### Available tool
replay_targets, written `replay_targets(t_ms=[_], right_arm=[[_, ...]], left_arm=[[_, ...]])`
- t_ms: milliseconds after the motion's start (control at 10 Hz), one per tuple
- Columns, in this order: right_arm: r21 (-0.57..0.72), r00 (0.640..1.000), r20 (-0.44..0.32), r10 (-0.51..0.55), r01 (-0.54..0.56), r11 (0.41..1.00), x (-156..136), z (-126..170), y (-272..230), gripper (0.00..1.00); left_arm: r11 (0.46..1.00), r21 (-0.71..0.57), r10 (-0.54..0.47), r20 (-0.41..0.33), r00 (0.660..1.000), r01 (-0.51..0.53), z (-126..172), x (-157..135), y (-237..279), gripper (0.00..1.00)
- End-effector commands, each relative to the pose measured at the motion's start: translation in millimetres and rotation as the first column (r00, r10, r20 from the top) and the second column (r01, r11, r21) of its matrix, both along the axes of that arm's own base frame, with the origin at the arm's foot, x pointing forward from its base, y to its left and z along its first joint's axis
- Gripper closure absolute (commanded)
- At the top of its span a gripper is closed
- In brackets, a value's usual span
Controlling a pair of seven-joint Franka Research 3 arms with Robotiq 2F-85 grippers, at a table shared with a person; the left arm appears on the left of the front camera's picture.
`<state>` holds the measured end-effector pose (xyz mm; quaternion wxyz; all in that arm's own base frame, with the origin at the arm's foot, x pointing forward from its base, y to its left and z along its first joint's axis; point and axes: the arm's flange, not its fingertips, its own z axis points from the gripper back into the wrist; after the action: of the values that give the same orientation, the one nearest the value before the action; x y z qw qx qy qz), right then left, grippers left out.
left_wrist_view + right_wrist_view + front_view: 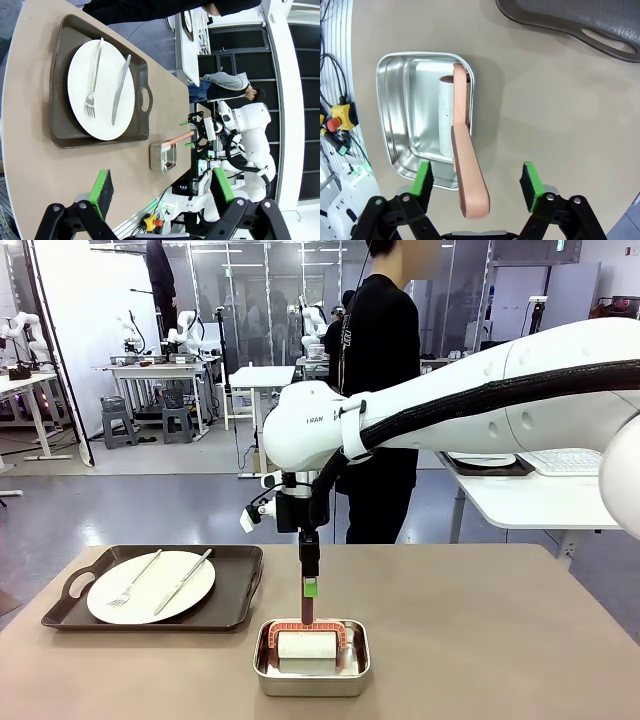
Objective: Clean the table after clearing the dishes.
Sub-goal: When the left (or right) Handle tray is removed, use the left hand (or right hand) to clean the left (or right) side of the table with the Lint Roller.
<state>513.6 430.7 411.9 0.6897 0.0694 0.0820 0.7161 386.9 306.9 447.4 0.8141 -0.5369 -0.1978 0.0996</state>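
Observation:
On the brown table (480, 640) a white plate (150, 587) with a fork (135, 580) and a knife (183, 582) lies on a dark tray (235, 590) at the left. My right gripper (308, 592) hangs over a steel pan (310, 680) that holds a lint roller (307, 645). In the right wrist view, the right gripper (477, 182) stands open, its green pads on either side of the roller's pink handle (467, 165) with a gap on each side. My left gripper (162, 187) is open and holds nothing, high above the table's near edge, with the plate (100, 90) and pan (164, 157) beyond it.
A person in black stands at the far side of the table (380, 390). A white side table (540, 495) with a keyboard stands at the right. The tray's handle end (610, 40) lies close to the pan (405, 100). Bare tabletop stretches to the right of the pan.

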Motion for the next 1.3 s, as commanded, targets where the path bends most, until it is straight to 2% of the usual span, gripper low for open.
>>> replay_targets(t_ms=[0,600,1200], right_arm=[[-0.031,1.0,0.009,-0.02,0.02,0.999,-2.7,1.7,4.4,0.19],[-0.022,1.0,0.015,-0.02,0.02,1.0,-2.7,4.4,3.9,0.56],[-0.021,0.999,0.015,-0.033,0.033,0.999,-1.1,6.6,2.3,0.99]], left_arm=[[1.0,0.001,-0.001,0.013,1.0,0.001,0.9,-2.1,1.8,0.0],[1.0,0.001,-0.001,0.013,1.0,0.001,0.9,-2.1,1.8,0.0],[1.0,0.001,-0.001,0.013,1.0,0.001,0.9,-2.1,1.8,0.0]])
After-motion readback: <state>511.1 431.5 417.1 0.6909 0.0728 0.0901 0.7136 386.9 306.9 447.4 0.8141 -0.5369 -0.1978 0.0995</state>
